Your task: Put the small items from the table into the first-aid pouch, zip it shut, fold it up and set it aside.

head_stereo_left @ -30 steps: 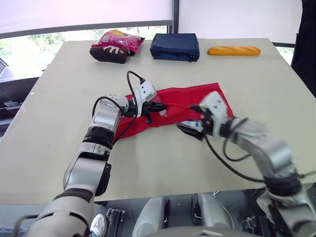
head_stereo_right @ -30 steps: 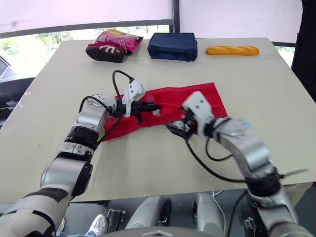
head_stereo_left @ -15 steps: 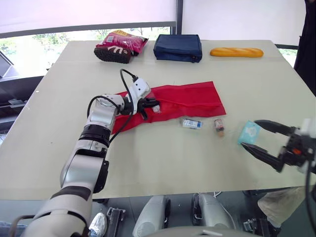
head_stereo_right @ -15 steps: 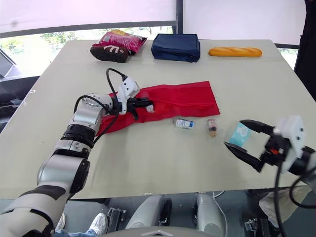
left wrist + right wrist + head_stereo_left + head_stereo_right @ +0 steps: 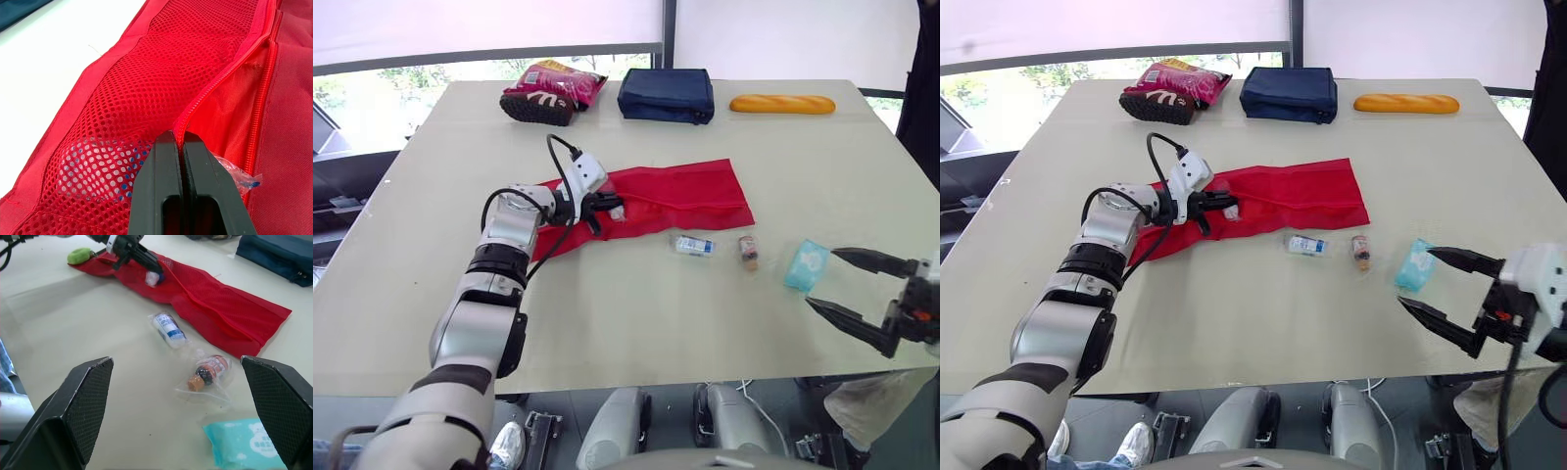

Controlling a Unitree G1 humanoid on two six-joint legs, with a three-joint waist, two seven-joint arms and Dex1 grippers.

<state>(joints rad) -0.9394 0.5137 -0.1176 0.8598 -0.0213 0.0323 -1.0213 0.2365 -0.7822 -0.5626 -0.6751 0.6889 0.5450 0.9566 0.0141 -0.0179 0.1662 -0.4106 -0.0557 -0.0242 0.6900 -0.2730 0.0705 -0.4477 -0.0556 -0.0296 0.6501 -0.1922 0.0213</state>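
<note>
left gripper: jaws pressed together on the red fabric edge beside the open zip of the first-aid pouch, holding that lip up off the mesh pocket. a clear-wrapped item sits right at the mouth beside the fingers, and a pale, blue-printed item shows through the mesh, so packing appears to have begun.

right gripper: spread wide, nothing held, hovering at the near right edge of the table, just beside the teal wipes pack.

outstanding items on the table, all outside the pouch and near its right end: a small white-and-blue packet, a bagged brown bottle and the wipes pack.

pouch lies flat and unfolded at mid-table, zip open.

assessment: early stage. three items to load, then zipping, folding and setting aside; none of these is done. the bagged brown bottle looks the likeliest next pick.
</note>
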